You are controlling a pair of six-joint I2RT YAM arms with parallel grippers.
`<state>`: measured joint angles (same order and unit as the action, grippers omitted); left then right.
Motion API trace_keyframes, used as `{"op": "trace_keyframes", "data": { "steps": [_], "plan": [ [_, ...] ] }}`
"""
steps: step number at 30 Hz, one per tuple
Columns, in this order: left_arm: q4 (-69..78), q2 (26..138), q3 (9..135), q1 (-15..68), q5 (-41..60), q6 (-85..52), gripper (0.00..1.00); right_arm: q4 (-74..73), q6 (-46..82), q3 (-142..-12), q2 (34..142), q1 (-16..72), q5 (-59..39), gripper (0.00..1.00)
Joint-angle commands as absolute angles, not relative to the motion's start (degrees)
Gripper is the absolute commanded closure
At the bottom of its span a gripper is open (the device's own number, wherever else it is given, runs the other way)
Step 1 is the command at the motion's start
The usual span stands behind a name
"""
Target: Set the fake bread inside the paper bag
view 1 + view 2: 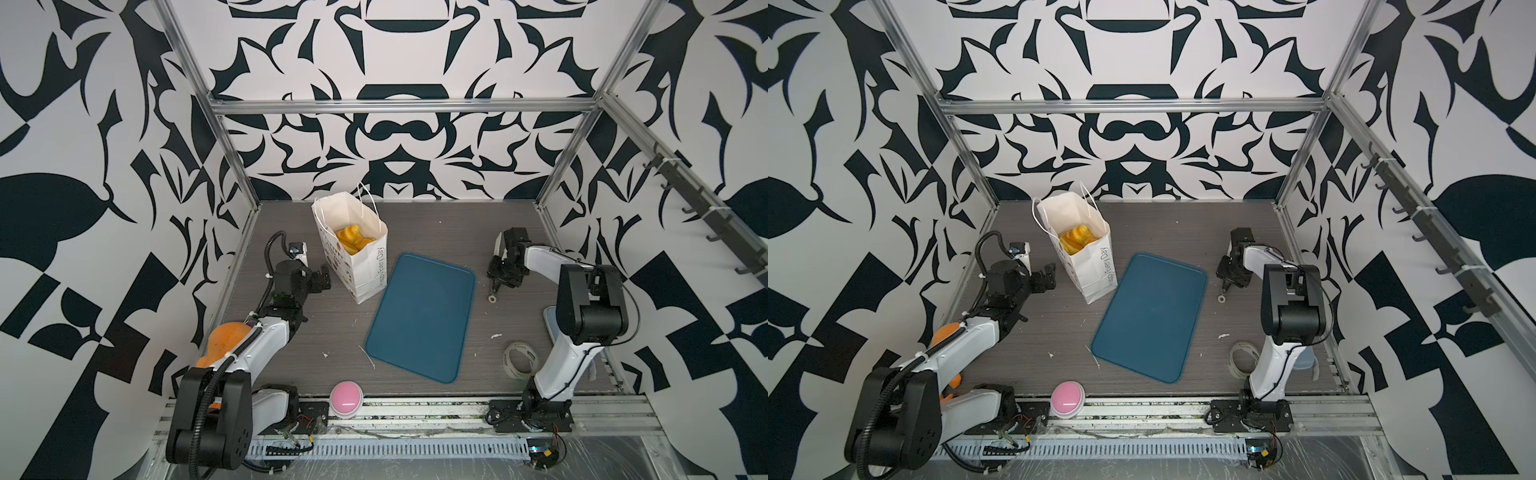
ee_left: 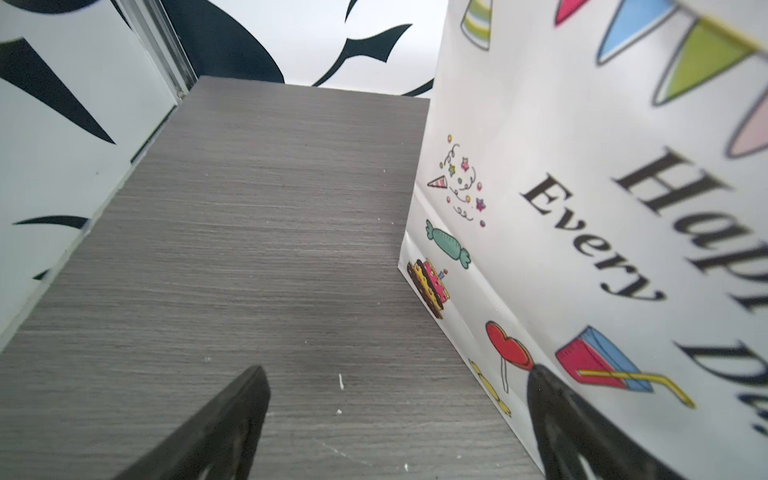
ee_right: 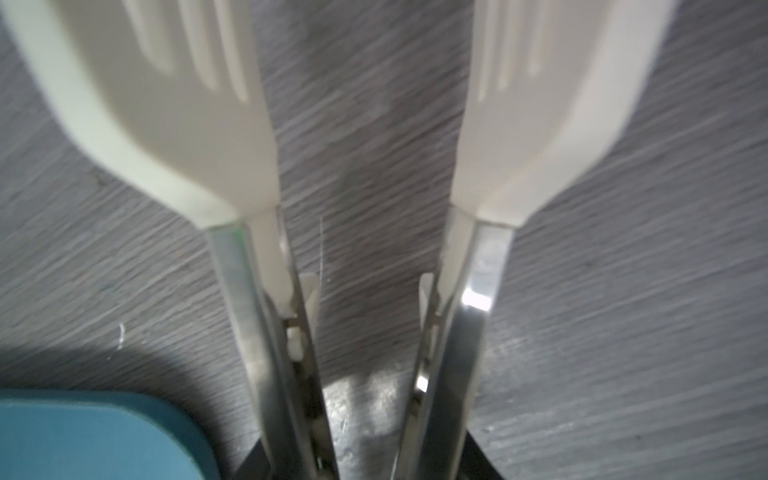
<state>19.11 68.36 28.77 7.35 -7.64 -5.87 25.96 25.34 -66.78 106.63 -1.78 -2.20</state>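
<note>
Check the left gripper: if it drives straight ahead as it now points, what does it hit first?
Probably the paper bag. The left gripper is open and empty; one of its fingers is already at the bag's printed side, the rest faces bare table. Depth is unclear, so it may only graze it.

White walls printed with bold black leaf-and-scroll shapes [image 1: 399, 50] close in the cell on three sides. Silver aluminium frame rails [image 1: 399, 106] run along the corners and across the back. A row of dark hooks [image 1: 706, 216] lines the rail on the right. The bench, a grey wood-grain board [image 1: 449, 224], carries small white specks. Light is even and shadows are soft.
</note>
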Motion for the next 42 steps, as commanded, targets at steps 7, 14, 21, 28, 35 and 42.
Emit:
{"op": "trace_keyframes", "data": {
  "steps": [7, 14, 21, 28, 35, 42],
  "plan": [
    [29.5, 75.7, 26.6, 3.7, -4.5, -1.4, 0.01, 30.1, 24.8, -67.7, 107.7, -1.9, 0.7, 0.45],
    [33.4, 81.6, 27.2, 0.9, 1.2, -1.5, 0.01, 30.3, 24.6, -67.2, 107.6, -1.5, 1.0, 0.39],
    [35.1, 83.6, 27.7, 0.6, 3.7, -0.3, 0.01, 30.1, 24.3, -66.9, 106.3, -0.7, 2.6, 0.2],
    [37.0, 85.9, 27.9, -0.4, 5.7, -0.4, 0.01, 29.8, 24.5, -66.2, 105.3, -0.5, 3.0, 0.09],
    [38.2, 87.5, 28.0, -0.6, 6.9, -0.1, 0.01, 27.1, 24.4, -62.9, 98.5, 0.1, 3.4, 0.07],
    [41.1, 87.4, 26.5, -0.6, 6.8, 0.0, 0.01, 22.8, 22.4, -58.6, 88.5, 1.4, 5.1, 0.04]
  ]
}}
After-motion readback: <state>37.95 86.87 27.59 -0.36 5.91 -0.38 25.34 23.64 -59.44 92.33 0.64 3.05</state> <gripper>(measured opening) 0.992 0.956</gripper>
